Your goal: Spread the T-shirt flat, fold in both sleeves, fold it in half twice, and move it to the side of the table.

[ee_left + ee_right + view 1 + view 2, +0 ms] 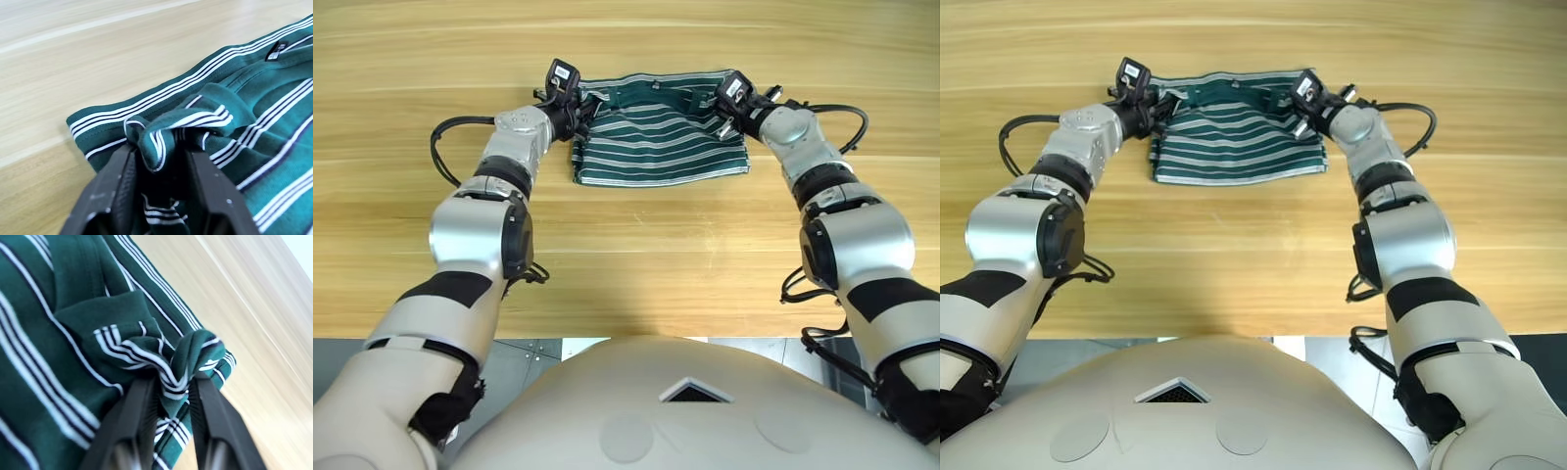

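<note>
1. Two arms reach out over the wooden table (626, 255) in the left eye view. Between them lies the green striped T-shirt (661, 142), a wide folded rectangle on the far half of the table. Its long axis runs side to side, with the stripes along it. The neckline edge points away from the robot and the straight banded edge faces it.
2. Same view: the left gripper (580, 110) sits on the shirt's far left corner and the right gripper (726, 119) on its far right corner, both touching cloth.
3. Over to the right eye view, and it's the same layout. The shirt lies slightly skewed, its near edge a touch farther away at the right end.
4. Left wrist view now: two dark fingers (115, 186) are clamped on a bunched fold of the T-shirt, with cloth puckered up between them. A small dark label (276, 50) shows near the banded edge, with bare wood beyond.
5. Right wrist view: the fingers (132, 416) here are pinched tight on a gathered wad of striped corner fabric. Flat shirt is on one side and table on the other.
</note>
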`<state>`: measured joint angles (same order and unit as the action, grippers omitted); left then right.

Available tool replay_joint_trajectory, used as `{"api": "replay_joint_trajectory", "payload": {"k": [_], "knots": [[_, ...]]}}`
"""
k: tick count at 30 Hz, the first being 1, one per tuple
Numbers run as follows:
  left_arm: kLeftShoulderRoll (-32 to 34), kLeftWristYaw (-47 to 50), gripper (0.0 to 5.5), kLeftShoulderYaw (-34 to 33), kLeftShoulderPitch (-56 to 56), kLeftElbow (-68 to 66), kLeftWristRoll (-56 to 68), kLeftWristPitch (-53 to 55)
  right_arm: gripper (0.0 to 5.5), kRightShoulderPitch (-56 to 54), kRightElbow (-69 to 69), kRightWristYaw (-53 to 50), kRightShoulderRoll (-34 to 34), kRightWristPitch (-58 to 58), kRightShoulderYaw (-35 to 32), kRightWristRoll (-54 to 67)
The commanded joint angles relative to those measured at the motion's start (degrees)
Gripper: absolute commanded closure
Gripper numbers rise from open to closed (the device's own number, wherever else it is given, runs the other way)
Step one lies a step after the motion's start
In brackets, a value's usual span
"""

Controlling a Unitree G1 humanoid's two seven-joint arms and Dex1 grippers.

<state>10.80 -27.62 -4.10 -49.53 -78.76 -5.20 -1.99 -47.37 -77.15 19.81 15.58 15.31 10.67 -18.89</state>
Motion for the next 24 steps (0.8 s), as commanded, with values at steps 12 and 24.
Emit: {"api": "replay_joint_trajectory", "payload": {"k": [12,24], "knots": [[0.62,15.42,1.65,-11.01,-4.11,-0.02,2.91,-0.03,1.85,-3.25,-1.19,-7.91,-4.44,-3.84,-13.06,8.61],[4.60,13.63,0.10,-24.12,-2.55,0.50,11.52,-3.37,0.12,-1.77,-0.62,-8.29,-0.40,3.54,-24.63,15.60]]}}
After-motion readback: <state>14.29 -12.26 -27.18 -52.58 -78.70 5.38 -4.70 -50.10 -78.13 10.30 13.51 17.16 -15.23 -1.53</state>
